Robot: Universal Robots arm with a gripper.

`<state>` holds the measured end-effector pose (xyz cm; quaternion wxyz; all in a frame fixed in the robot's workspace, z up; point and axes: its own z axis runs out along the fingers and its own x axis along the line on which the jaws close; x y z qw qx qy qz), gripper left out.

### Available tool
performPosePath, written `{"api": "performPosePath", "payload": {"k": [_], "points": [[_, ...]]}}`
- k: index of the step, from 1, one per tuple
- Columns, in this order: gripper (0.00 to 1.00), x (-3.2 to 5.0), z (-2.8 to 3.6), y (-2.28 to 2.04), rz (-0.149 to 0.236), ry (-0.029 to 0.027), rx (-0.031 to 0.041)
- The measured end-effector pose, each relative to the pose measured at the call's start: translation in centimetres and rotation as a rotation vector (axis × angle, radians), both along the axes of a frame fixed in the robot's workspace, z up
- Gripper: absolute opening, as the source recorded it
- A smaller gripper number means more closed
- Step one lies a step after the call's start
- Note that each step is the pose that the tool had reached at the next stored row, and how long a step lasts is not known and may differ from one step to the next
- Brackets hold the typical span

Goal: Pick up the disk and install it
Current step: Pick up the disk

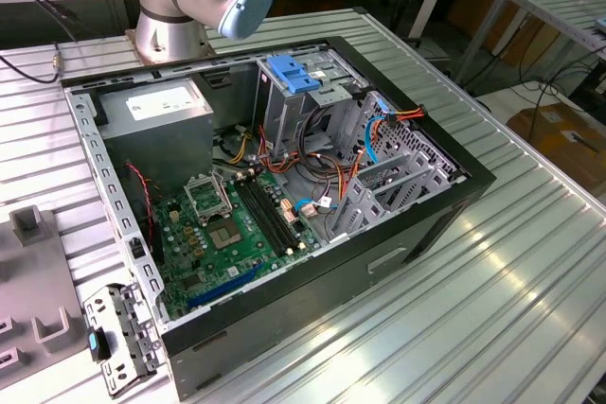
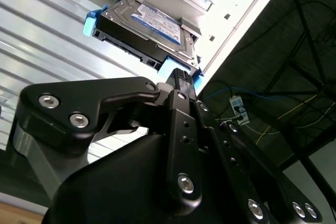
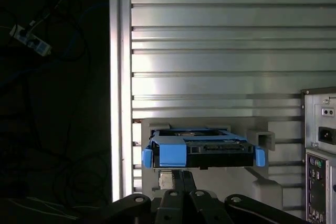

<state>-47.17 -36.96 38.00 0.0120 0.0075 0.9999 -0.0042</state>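
Resting in one grey holder [image 3: 241,123], one disk [image 3: 202,150] is seen just beside one gripper [image 3: 180,176], whose jaws are pressed together, empty.

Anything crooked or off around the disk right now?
Nothing stands out. In the first wrist view the disk sits level in its grey holder, blue rails on both sides, and the gripper is close in front of it.

Disk [image 2: 152,22]: silver-grey metal, glossy white-and-blue label, smooth blue plastic side rails. Table [image 3: 210,51]: ribbed bare metal, bright sheen. Computer case [image 1: 426,234]: matt black outside, grey sheet metal inside.
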Motion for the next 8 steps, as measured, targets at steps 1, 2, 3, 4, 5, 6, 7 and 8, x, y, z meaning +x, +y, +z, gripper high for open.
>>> {"api": "performPosePath", "payload": {"k": [1, 2, 3, 4, 5, 6, 7, 8], "points": [[0.11, 0.00, 0.00, 0.00, 0.002, 0.0000, 0.0000], [0.11, 0.00, 0.00, 0.00, 0.004, 0.0000, 0.0000], [0.11, 0.00, 0.00, 0.00, 0.008, 0.0000, 0.0000], [0.11, 0.00, 0.00, 0.00, 0.011, 0.0000, 0.0000], [0.11, 0.00, 0.00, 0.00, 0.014, 0.0000, 0.0000], [0.11, 0.00, 0.00, 0.00, 0.016, 0.0000, 0.0000], [0.11, 0.00, 0.00, 0.00, 0.018, 0.0000, 0.0000], [0.11, 0.00, 0.00, 0.00, 0.056, 0.0000, 0.0000]]}}
